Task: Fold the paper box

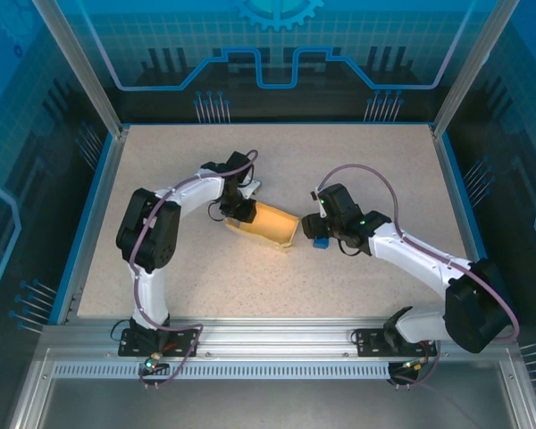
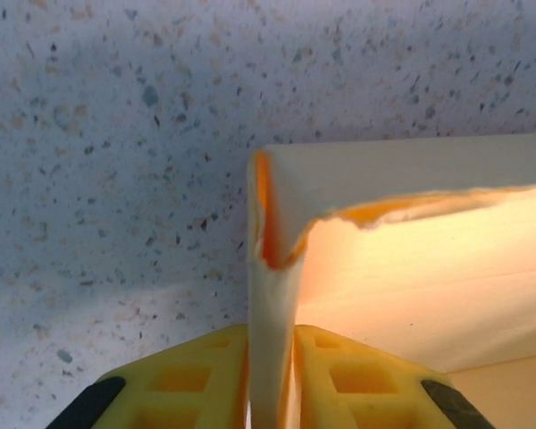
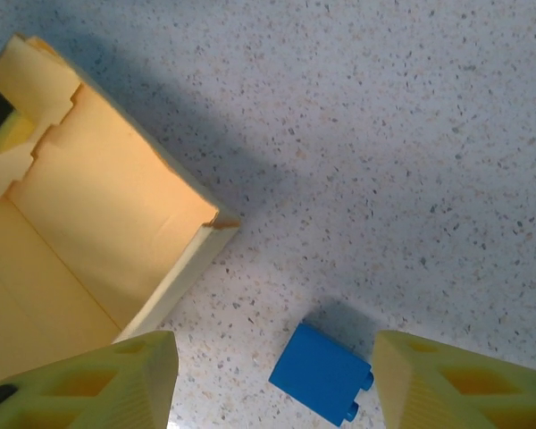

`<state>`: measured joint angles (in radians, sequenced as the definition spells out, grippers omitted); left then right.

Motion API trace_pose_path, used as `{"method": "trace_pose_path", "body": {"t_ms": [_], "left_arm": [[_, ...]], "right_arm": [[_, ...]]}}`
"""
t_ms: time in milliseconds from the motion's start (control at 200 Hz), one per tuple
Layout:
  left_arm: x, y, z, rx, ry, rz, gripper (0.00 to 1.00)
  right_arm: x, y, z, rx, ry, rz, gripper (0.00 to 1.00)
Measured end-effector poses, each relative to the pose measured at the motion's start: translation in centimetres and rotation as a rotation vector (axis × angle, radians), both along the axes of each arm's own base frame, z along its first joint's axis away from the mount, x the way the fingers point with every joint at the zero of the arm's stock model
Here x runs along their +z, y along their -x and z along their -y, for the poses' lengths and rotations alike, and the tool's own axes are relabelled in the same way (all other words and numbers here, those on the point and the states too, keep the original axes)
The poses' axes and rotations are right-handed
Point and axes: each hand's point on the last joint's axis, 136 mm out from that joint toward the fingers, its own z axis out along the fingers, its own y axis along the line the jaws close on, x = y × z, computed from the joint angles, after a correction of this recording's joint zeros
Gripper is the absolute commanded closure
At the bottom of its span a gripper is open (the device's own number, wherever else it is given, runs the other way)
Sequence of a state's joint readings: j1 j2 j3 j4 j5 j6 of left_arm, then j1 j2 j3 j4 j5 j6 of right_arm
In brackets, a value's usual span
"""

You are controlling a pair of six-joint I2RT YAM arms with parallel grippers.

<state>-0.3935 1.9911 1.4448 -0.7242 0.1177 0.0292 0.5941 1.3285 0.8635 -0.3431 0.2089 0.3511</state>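
Left end effector (image 2: 271,362) — fingers pressed together on a thin upright wall of the box (image 2: 411,268), pinching it at the box's left end. Right end effector (image 3: 272,366) — fingers spread wide, poised above a blue cube (image 3: 320,374) that lies on the speckled tabletop (image 1: 339,161) near the box's right corner and apart from it. The box sits mid-tabletop between the two arms, open side up, walls partly raised.
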Motion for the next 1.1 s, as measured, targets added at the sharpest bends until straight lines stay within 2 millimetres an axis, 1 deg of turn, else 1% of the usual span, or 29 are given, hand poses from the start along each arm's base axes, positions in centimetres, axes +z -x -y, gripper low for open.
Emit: {"method": "trace_pose_path", "body": {"t_ms": [125, 220, 315, 400, 575, 665, 795, 870, 976, 1076, 1101], "left_arm": [[0.3, -1.0, 0.7, -0.004, 0.018, 0.009, 0.75], [0.1, -1.6, 1.0, -0.009, 0.024, 0.010, 0.73], [-0.2, -1.9, 1.2, -0.012, 0.025, 0.006, 0.68], [-0.1, -2.3, 1.4, -0.013, 0.026, 0.009, 0.64], [1.1, -3.4, 2.0, -0.019, 0.047, 0.044, 0.53], [1.6, -4.0, 2.2, -0.028, 0.053, 0.065, 0.51], [2.2, -4.8, 2.3, -0.029, 0.060, 0.086, 0.48], [2.4, -5.1, 2.3, -0.024, 0.063, 0.097, 0.45], [2.8, -5.9, 1.9, -0.009, 0.060, 0.129, 0.42], [4.4, -6.5, 1.2, 0.012, 0.058, 0.202, 0.41], [5.3, -6.4, 0.8, 0.022, 0.060, 0.226, 0.41]], "right_arm": [[-0.1, 0.0, 0.0, -0.001, 0.001, -0.002, 0.40], [-0.1, 0.0, 0.2, -0.005, 0.005, -0.002, 0.40], [-0.3, -0.1, 0.6, -0.016, 0.013, -0.003, 0.40], [-0.4, -0.2, 0.8, -0.024, 0.016, -0.002, 0.40], [-0.4, -0.3, 0.9, -0.029, 0.018, -0.002, 0.40], [-0.6, -0.4, 1.1, -0.036, 0.021, -0.006, 0.40], [-1.4, -0.7, 1.6, -0.049, 0.033, -0.029, 0.40], [-1.5, -1.3, 1.8, -0.065, 0.034, -0.037, 0.40], [-1.3, -2.5, 2.3, -0.090, 0.020, -0.039, 0.40], [-1.1, -4.1, 2.1, -0.101, 0.007, -0.043, 0.39], [-1.2, -4.4, 1.7, -0.096, -0.001, -0.048, 0.39]]}}
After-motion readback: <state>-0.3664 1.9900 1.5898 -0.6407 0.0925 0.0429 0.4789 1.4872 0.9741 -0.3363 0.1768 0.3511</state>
